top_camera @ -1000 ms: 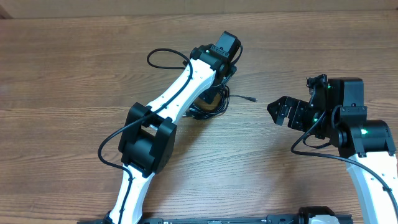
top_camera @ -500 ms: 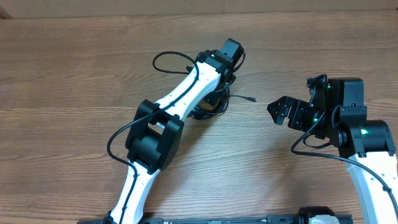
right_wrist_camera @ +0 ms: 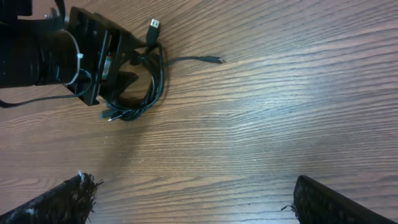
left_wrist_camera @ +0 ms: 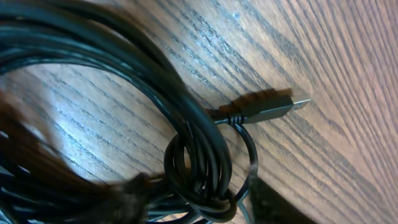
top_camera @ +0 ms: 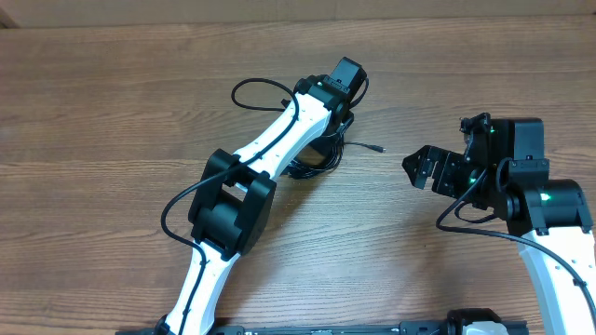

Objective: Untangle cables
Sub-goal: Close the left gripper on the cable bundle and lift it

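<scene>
Versus one second ago: the left arm's elbow sits further toward 3 o'clock, the right arm is unchanged. The left gripper (right_wrist_camera: pixel 124 84) is down on the cables (right_wrist_camera: pixel 152 81), a glossy black round coil mid-table (top_camera: pixel 112 93) on matte wood grain, but the blur hides both jaw gap and any grip. The right gripper (top_camera: pixel 421 169), at 3 o'clock of the coil and well apart, gapes wide and empty; a flat silver-tipped plug (left_wrist_camera: pixel 273 109) lies beside the loops.

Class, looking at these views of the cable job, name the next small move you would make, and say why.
Probably close the left gripper on a strand of the cables and lift gently: it sits right over the coiled bundle, while the right gripper stands open, well apart. One plug end lies free toward that side.
</scene>
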Controlling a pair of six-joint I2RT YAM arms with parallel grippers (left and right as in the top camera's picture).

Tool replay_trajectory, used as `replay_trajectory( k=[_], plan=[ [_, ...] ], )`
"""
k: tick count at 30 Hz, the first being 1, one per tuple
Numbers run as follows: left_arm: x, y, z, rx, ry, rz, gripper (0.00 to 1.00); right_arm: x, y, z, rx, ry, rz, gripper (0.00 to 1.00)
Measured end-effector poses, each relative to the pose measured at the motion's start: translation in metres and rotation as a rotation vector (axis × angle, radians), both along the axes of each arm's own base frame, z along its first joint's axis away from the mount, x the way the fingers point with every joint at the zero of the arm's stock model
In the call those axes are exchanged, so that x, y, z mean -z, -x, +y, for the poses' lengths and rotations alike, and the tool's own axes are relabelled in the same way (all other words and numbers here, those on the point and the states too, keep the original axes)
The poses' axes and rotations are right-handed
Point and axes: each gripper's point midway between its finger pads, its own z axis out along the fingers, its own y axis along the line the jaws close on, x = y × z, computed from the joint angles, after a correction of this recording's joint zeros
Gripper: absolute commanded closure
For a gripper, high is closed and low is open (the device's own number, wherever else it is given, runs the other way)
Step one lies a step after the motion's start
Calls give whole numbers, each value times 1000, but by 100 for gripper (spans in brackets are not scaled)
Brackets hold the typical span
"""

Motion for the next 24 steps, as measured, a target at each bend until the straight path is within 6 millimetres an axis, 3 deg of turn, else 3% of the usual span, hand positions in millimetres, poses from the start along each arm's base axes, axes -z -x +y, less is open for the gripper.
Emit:
replay_trajectory(
  k=[9, 15, 19, 24],
  plan=[
    [1, 2, 1, 33, -10, 7, 96, 0, 0, -1, 4, 7, -1, 0],
    [-12, 0, -3, 308, -62, -26, 96, -2, -3, -1, 4, 6, -15, 0],
    [-54, -11, -16, 571, -48, -106, 96, -3, -6, -1, 4, 6, -29, 0],
    [-126, -20, -45, 884, 135, -272, 96, -4, -6, -1, 4, 6, -31, 0]
  ],
)
